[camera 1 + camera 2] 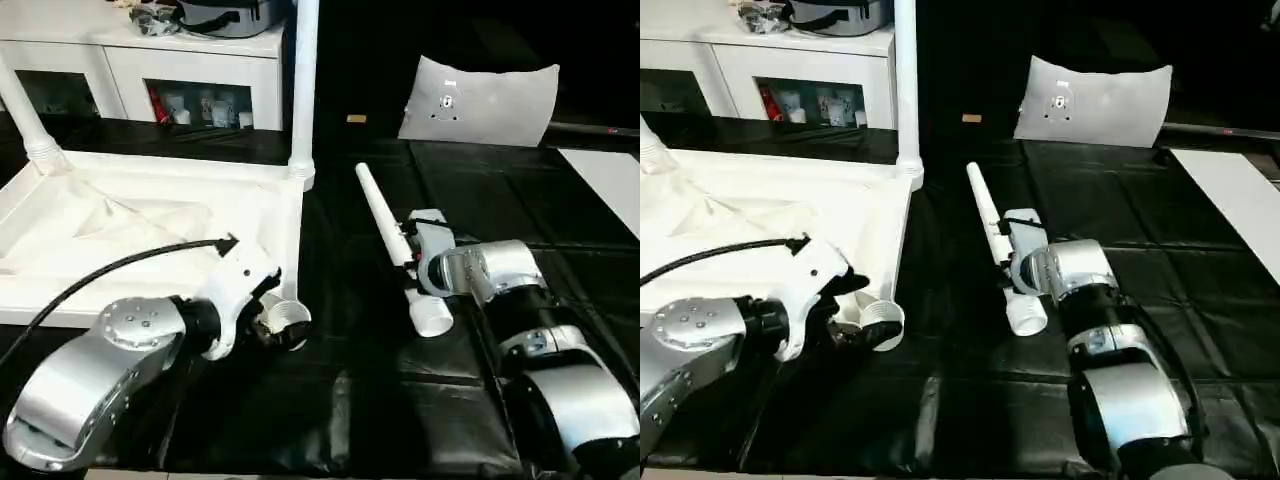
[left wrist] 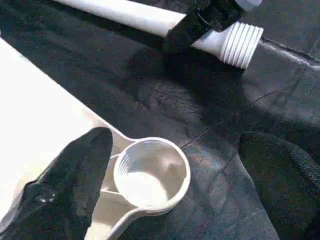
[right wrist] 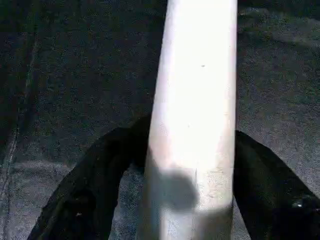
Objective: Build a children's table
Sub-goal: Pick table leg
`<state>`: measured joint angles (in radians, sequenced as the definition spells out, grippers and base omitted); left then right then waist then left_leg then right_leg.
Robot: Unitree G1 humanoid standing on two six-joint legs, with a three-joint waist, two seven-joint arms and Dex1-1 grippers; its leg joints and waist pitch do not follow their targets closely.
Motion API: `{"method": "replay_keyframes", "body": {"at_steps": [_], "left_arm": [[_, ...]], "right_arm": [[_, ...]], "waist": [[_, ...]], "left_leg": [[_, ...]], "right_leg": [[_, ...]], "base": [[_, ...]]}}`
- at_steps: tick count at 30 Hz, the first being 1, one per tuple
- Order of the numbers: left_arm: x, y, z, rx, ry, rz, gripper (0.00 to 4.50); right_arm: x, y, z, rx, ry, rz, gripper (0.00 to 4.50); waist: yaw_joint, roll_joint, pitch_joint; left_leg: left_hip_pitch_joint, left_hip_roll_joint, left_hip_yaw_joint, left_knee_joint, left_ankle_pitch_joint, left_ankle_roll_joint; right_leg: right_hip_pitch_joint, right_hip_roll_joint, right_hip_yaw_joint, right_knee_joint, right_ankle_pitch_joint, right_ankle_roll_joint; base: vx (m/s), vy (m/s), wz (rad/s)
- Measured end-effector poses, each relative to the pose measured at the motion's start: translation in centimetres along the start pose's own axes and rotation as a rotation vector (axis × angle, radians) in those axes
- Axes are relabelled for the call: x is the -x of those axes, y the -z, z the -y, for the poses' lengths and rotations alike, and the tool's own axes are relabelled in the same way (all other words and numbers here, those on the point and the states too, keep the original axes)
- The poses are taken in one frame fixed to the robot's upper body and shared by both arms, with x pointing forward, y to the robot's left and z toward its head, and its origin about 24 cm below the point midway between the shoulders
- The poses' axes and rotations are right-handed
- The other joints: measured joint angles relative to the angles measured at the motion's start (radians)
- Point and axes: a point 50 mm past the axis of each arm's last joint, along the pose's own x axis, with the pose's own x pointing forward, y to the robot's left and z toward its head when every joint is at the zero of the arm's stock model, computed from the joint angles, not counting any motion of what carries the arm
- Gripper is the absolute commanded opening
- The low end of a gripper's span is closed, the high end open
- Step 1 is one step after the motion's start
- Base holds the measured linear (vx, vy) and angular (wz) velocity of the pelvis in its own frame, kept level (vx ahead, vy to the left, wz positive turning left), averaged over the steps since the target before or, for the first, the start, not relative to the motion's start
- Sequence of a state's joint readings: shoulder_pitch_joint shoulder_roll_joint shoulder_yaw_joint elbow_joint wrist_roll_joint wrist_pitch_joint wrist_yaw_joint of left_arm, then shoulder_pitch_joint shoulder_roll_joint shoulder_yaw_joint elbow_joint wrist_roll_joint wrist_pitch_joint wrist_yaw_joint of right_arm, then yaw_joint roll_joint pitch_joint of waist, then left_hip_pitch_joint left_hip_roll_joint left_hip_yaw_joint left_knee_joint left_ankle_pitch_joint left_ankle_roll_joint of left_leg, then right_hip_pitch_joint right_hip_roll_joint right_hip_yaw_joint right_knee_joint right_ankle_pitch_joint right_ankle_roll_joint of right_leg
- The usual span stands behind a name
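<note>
The black mat (image 1: 400, 400) covers the work surface from the near edge to the back. At the far left stands a white cabinet (image 1: 150, 60) with glass doors, and a grey cushion (image 1: 485, 100) leans at the back of the mat.

The table top (image 1: 140, 230) lies upside down on the left part of the mat, ribbed side up. Two legs stand upright in its far corners: one (image 1: 303, 90) at the far right corner, one (image 1: 25, 120) at the far left. Its near right corner socket (image 2: 150, 172) is an open ring with nothing in it.

A third leg, the loose leg (image 1: 395, 245), lies flat on the mat to the right of the table top, apart from it, thin end pointing away and threaded end (image 2: 240, 42) nearest the robot.

The left gripper (image 1: 265, 325) sits at the near right corner socket, fingers (image 2: 75, 180) spread wide on either side of the ring and pinching nothing.

The right gripper (image 3: 190, 200) is over the loose leg near its threaded end, one finger (image 3: 85, 200) on each side of the tube. Whether they press the tube cannot be told.
</note>
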<state>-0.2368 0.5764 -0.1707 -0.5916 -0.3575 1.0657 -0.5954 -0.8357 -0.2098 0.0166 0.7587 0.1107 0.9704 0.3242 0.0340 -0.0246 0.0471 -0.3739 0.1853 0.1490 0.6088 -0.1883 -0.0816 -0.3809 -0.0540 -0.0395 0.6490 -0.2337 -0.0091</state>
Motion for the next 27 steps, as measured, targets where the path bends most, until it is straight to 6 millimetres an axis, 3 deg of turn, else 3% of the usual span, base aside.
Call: {"method": "replay_keyframes", "body": {"at_steps": [8, 14, 27], "left_arm": [[-0.17, 0.12, 0.21, -0.005, 0.011, -0.010, 4.50], [-0.36, 0.19, 0.41, -0.010, 0.019, -0.014, 4.50], [-0.84, -0.07, 0.36, 0.004, 0.010, 0.027, 4.50]], "right_arm": [[0.01, 0.10, 0.14, 0.001, -0.005, -0.006, 2.19], [0.01, 0.12, 0.07, 0.012, -0.011, -0.008, 1.90], [0.28, 0.29, 0.67, -0.030, -0.005, 0.055, 1.86]], "waist": [[0.001, 0.000, 0.000], [0.000, 0.000, 0.000], [0.001, -0.001, 0.000]], "left_leg": [[0.000, 0.003, 0.004, 0.000, 0.000, 0.000], [0.000, 0.004, 0.005, 0.000, 0.000, 0.000], [0.000, 0.005, 0.006, 0.000, 0.000, 0.000]], "right_leg": [[0.000, 0.001, 0.000, 0.000, 0.000, 0.000], [0.000, 0.001, 0.000, 0.000, 0.000, 0.000], [0.000, 0.001, 0.000, -0.001, 0.000, 0.000]], "base": [[0.000, 0.000, 0.00], [0.000, 0.000, 0.00], [0.000, 0.000, 0.00]]}}
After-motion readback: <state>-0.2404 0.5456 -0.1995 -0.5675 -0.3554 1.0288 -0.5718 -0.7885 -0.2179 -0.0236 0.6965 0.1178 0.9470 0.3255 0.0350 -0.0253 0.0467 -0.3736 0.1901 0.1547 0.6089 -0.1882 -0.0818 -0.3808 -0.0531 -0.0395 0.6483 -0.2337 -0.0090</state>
